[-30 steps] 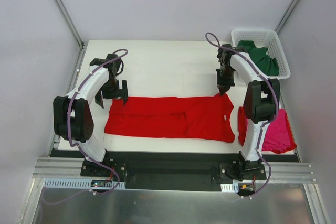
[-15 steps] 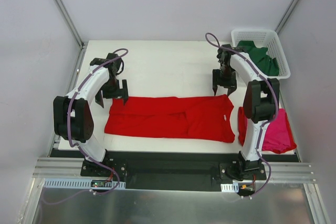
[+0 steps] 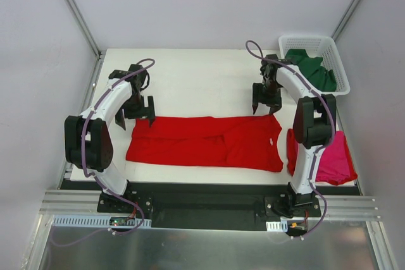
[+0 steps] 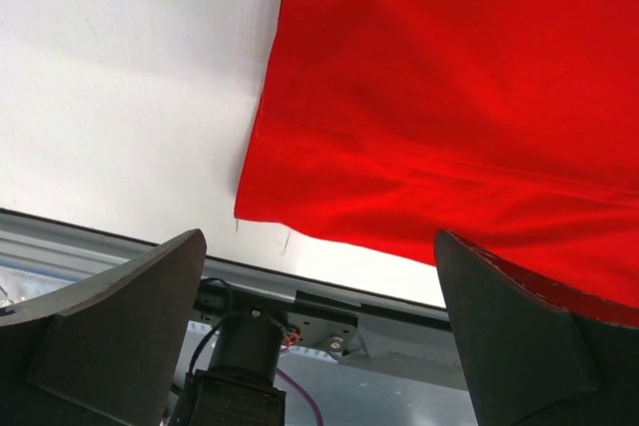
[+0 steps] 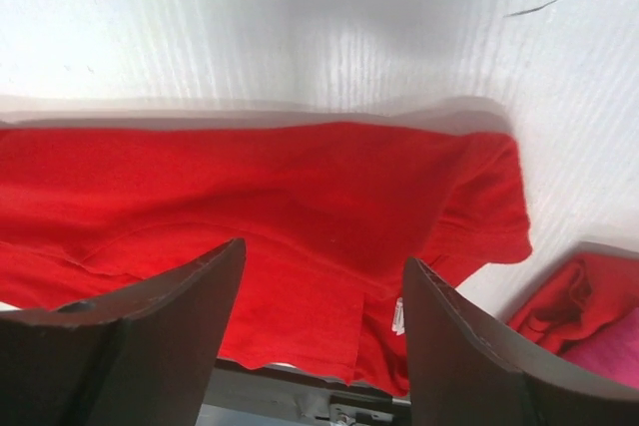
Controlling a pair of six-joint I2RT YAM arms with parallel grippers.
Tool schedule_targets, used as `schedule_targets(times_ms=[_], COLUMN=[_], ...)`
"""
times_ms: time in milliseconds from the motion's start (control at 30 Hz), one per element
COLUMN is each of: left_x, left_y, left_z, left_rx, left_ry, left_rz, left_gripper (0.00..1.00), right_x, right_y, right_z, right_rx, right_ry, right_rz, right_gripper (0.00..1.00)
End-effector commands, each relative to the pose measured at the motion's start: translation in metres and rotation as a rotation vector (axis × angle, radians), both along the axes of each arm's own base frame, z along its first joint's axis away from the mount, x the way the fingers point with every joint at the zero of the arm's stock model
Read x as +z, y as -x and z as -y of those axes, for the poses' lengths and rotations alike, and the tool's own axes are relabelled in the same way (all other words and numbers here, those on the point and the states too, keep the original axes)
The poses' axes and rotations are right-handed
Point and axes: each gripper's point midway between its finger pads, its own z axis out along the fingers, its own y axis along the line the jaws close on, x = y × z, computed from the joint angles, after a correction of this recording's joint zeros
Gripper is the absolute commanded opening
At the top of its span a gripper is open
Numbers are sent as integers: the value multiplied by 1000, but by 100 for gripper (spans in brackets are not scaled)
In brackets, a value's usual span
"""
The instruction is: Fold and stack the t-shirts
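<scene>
A bright red t-shirt [image 3: 205, 141] lies flat as a long band across the front of the white table [image 3: 196, 80]. My left gripper [image 3: 136, 115] hangs open over its far left corner; the left wrist view shows red cloth [image 4: 449, 97] below and nothing between the fingers [image 4: 110, 336]. My right gripper [image 3: 266, 104] stands open just behind the shirt's far right edge, above red cloth [image 5: 250, 197] and holding nothing. A folded magenta-pink t-shirt [image 3: 334, 159] lies at the front right with a red layer at its left edge. The dark green t-shirt [image 3: 314, 69] sits in the basket.
The white lattice basket [image 3: 316, 41] stands at the back right corner. The folded pile [image 5: 589, 306] lies just right of the red shirt's sleeve. The table's front edge and the black base rail [image 3: 202, 197] run close below the red shirt. Walls enclose the sides.
My right gripper has opened and let go of the red shirt's far right edge, then drifted slightly left and back. The left arm has not moved.
</scene>
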Motion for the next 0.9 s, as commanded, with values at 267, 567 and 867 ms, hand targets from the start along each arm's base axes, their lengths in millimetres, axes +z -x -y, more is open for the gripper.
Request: schedule_targets(times_ms=[267, 567, 867], left_x=[5, 6, 5], left_y=[5, 7, 13], left_z=[12, 21, 22], left_rx=[-5, -33, -39], left_ry=[36, 58, 60], left_rz=[-6, 3, -2], left_gripper=[99, 99, 100], right_x=[12, -26, -53], right_y=[22, 34, 58], right_z=[-58, -34, -33], right_rx=[288, 270, 270], right_ry=[16, 143, 130], right_rz=[98, 1, -85], right_gripper=[71, 71, 71])
